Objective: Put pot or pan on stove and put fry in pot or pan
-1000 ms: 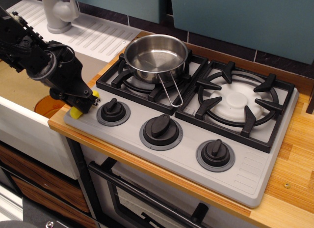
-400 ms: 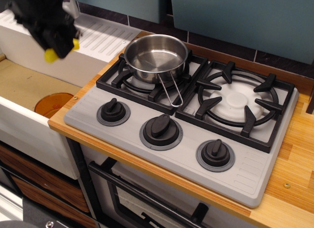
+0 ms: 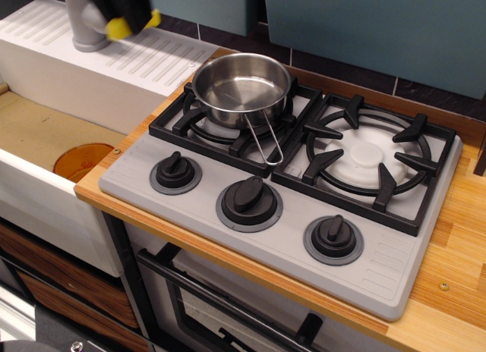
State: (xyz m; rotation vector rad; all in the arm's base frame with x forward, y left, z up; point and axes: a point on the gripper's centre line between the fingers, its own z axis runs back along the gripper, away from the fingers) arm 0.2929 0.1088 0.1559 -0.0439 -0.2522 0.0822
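Note:
The shiny steel saucepan (image 3: 241, 88) stands upright on the left burner of the grey toy stove (image 3: 288, 215), its wire handle pointing toward the front. My black gripper (image 3: 130, 20) is at the top left edge of the view, blurred, high above the drainboard and up-left of the pan. It is shut on the yellow fry (image 3: 120, 27), whose two yellow ends show on either side of the fingers. Most of the arm is out of view.
A grey faucet (image 3: 82, 22) stands on the white ribbed drainboard (image 3: 152, 60) behind the sink. A round orange disc (image 3: 82, 161) lies in the sink at left. The right burner (image 3: 368, 158) is bare. Three black knobs line the stove's front.
My gripper has lifted the fry from the stove's front left corner and carried it up and back. The pan has not moved.

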